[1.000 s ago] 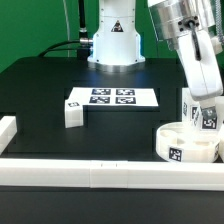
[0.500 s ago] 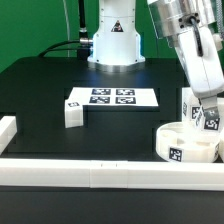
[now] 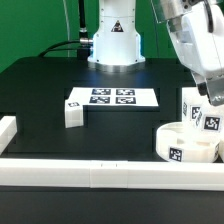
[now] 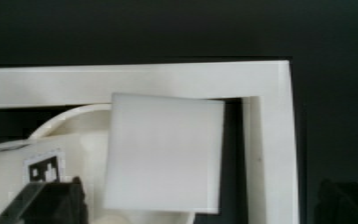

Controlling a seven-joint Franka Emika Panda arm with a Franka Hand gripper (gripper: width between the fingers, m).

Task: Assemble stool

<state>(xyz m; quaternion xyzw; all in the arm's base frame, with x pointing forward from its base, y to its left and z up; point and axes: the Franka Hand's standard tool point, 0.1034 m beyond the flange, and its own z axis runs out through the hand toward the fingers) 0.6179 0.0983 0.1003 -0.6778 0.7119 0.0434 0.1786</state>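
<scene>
Lower right: the gripper, jaws now spread, has released the white rectangular plastic leg block, apparently seated in the short round white seat.

One seat under the claw; three leg blocks — two beneath it, one far off; one marker board; three rails.

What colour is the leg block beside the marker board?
White leg block, with a black-and-white tag; exterior view.
</scene>
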